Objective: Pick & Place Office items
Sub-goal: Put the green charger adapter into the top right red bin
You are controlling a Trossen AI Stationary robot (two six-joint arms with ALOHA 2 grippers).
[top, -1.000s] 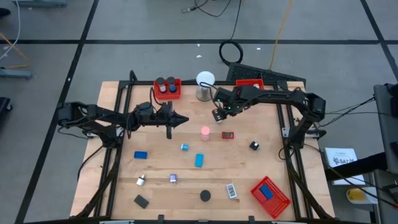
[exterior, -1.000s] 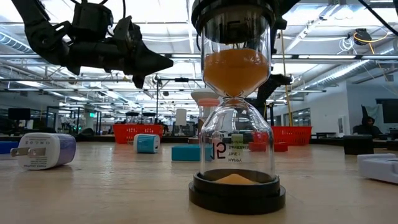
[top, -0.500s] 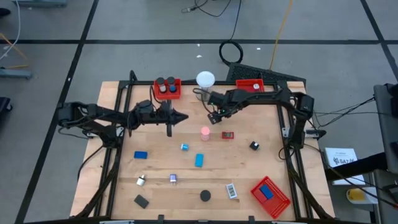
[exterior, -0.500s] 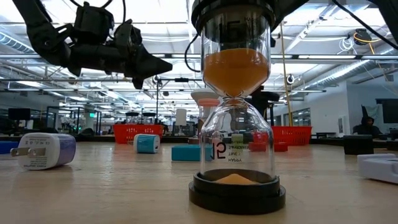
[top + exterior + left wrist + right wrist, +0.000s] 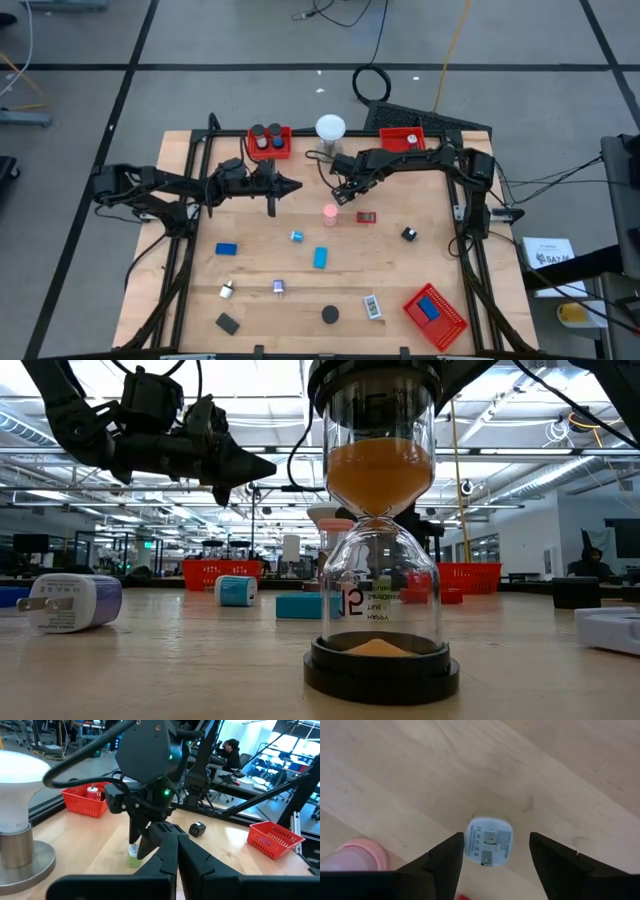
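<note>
right gripper lowered over white charger, jaws wide open, empty.

The tabletop is pale wood, smooth and matt, with fine grain lines plain in the right wrist view. The arms are dark matt material; the right claw has flat, dull black fingers. Between them lies a white charger of smooth plastic with a faint sheen. At the tabletop's 12 o'clock edge stands a white globe, frosted and matt, on a brushed metal base. The red trays are glossy plastic mesh. In the low view the hourglass is clear, shiny glass on a glossy black plastic foot, holding grainy orange sand
</note>
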